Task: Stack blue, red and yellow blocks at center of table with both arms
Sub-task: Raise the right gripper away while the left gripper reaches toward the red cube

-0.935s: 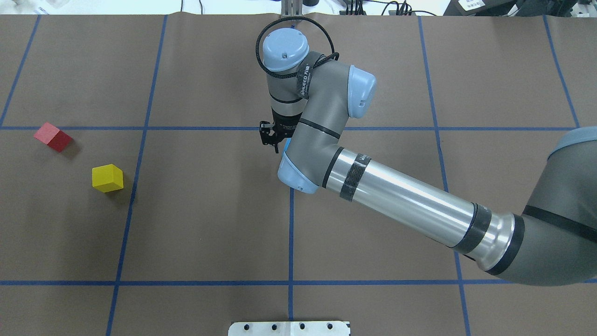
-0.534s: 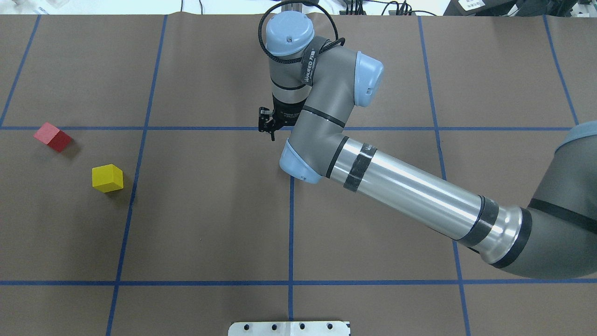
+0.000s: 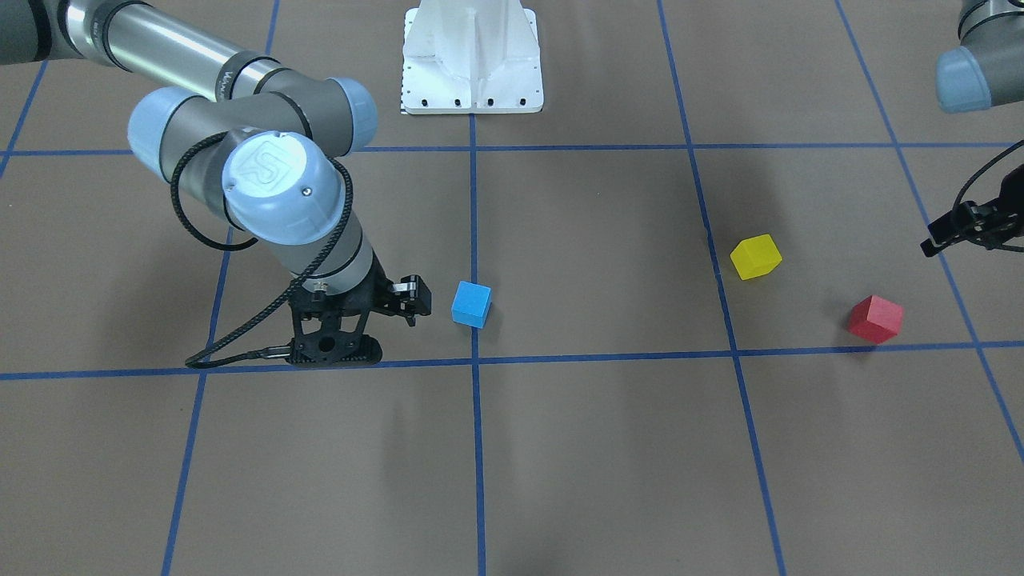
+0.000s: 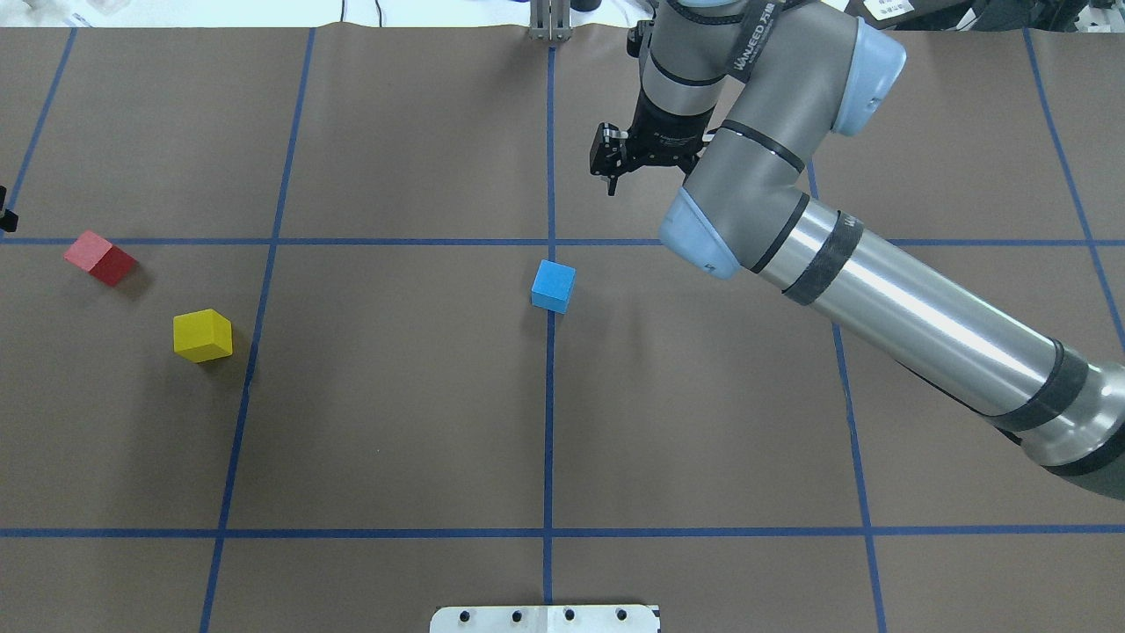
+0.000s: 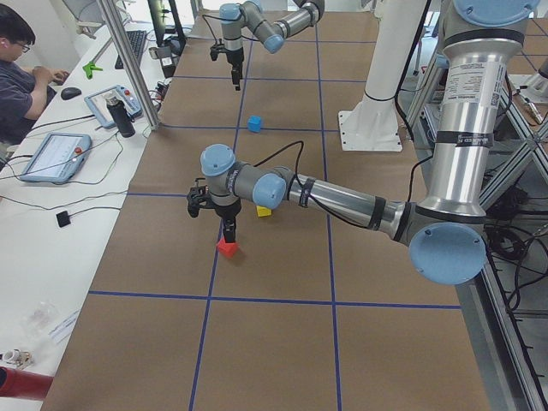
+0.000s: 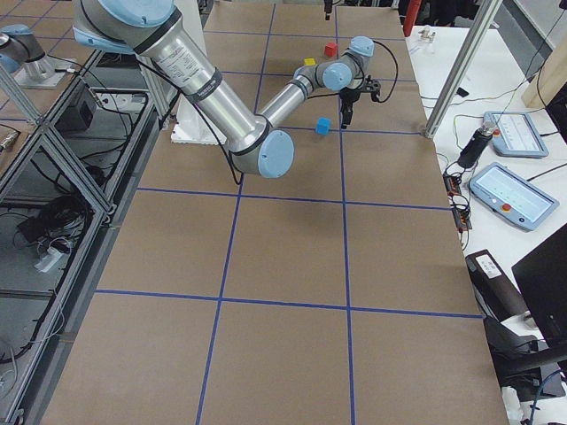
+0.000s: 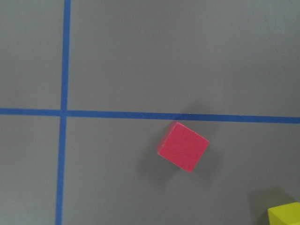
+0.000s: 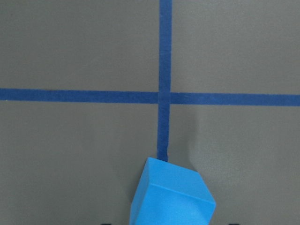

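Observation:
The blue block sits alone on the table, just robot-side of the central tape crossing, slightly turned. My right gripper hangs beyond it and to its right, apart from it. Only two dark finger tips, set wide apart, edge the right wrist view, with the blue block between them, so it reads as open. The red block and yellow block lie far left, a little apart. My left gripper hovers over the red block; I cannot tell how its jaws stand.
The white pedestal stands at the robot-side edge. A person sits at a side bench with teach pendants beyond the table's far edge. A metal post rises at that edge.
My right arm lifted and swung away toward the far side and a little right, uncovering the blue block near the centre crossing. A sliver of the left gripper now shows at the overhead view's left edge.

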Controlling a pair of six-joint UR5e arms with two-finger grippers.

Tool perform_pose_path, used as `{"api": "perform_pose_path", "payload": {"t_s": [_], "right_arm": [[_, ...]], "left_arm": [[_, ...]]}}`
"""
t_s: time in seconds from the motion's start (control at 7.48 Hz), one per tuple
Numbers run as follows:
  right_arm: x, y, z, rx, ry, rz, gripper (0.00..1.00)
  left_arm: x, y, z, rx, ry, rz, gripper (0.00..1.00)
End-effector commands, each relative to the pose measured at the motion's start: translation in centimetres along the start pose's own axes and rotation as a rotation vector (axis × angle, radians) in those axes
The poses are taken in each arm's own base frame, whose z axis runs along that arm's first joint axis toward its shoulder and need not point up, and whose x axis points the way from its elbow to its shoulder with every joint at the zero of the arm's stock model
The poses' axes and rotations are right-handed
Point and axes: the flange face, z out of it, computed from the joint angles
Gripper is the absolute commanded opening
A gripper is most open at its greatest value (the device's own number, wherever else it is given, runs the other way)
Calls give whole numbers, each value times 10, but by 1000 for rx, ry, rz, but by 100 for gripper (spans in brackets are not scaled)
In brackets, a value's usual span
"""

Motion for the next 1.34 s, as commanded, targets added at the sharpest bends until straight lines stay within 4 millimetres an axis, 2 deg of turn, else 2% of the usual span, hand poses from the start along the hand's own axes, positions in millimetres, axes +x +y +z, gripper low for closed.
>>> {"api": "perform_pose_path", "payload": {"t_s": [0.0,0.13,0.27,0.4,0.67,0.8,1.2], "right_arm": [[28,-8,1,8,12,-1,100],[35,-11,3,13,19,-7,100],[51,-17,2,15,27,-31,100],[72,-24,2,16,40,-58,100],[88,-30,1,22,49,-70,100],[88,-30,2,21,50,-75,100],[88,-31,3,19,50,-75,100]], "left_arm": [[6,0,37,38,-1,172,99],[14,-5,56,33,8,261,99],[49,-2,73,7,19,325,100],[75,4,90,-11,19,419,99],[66,-5,105,-26,-12,599,99],[62,-5,109,-35,-16,646,99],[35,-13,118,-58,-34,691,99]]}}
